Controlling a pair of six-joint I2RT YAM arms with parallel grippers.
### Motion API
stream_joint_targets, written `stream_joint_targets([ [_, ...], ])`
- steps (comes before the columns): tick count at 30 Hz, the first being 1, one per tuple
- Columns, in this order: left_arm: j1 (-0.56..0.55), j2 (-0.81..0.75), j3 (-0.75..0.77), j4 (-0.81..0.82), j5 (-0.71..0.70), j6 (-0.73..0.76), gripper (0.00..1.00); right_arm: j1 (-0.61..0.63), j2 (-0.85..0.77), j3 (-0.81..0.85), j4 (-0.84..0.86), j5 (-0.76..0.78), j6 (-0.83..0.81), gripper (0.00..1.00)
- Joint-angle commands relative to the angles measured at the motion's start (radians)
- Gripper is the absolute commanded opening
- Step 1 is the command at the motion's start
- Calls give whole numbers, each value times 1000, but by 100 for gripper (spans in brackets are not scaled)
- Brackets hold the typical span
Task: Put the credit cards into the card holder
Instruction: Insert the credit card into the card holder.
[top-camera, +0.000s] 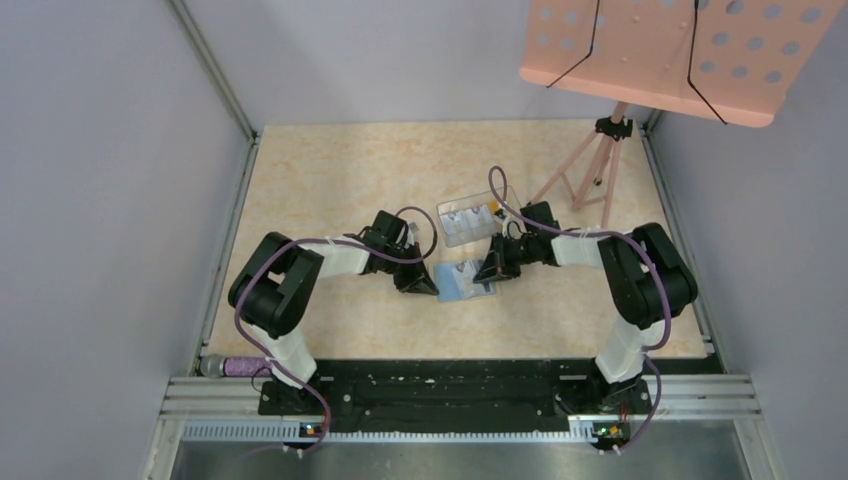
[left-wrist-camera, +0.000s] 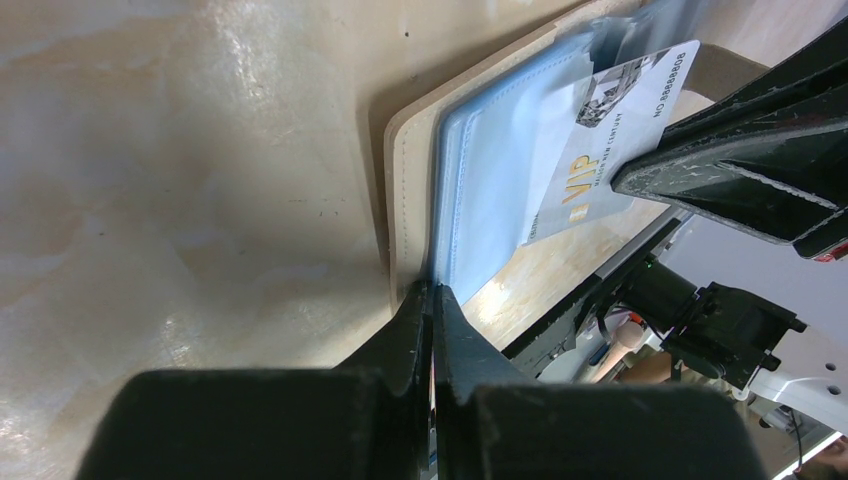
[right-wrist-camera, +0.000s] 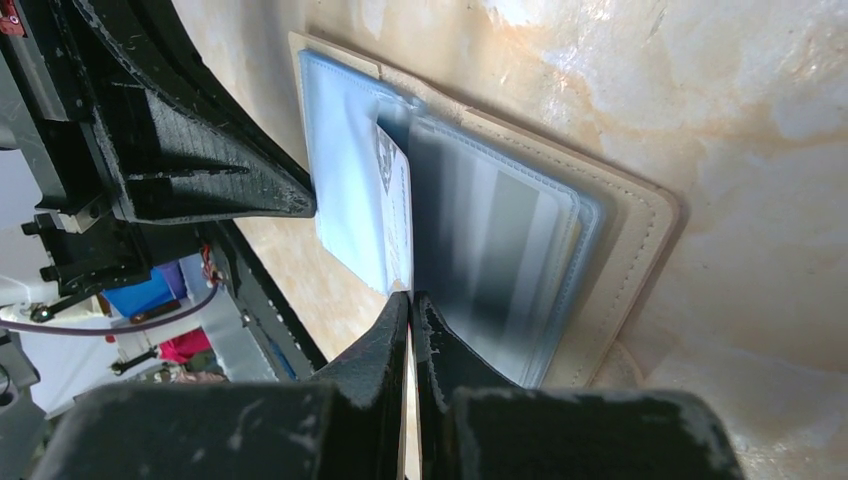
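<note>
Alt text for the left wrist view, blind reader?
Left gripper, shut, pinches the blue lining edge of the open tan card holder on the table. The right gripper holds a silvery VIP credit card against that lining.

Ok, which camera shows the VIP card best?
Left wrist: the VIP card lies face-on over the open card holder, print readable. Right wrist shows it foreshortened; top external shows only a tiny patch.

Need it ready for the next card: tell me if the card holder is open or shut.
Open. The card holder lies spread flat, blue lining facing up, with a card partly tucked into its sleeves.
</note>
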Motion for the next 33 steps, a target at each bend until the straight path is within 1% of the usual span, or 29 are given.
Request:
stream_joint_targets([
  [1, -4, 10, 3, 26, 0, 5, 0, 14, -7, 36, 26, 79, -19, 0],
  [7, -6, 11, 5, 25, 1, 5, 0, 14, 12, 31, 84, 53, 31, 0],
  [17, -9, 11, 8, 22, 1, 6, 0, 15, 30, 15, 105, 9, 113, 0],
  [22, -11, 13, 13, 21, 1, 8, 0, 43, 60, 23, 40, 5, 82, 0],
  [25, -11, 13, 19, 14, 0, 11, 0, 76, 77, 71, -73, 52, 30, 0],
  [33, -12, 11, 46, -26, -22, 34, 0, 94, 99, 134, -197, 73, -7, 0],
])
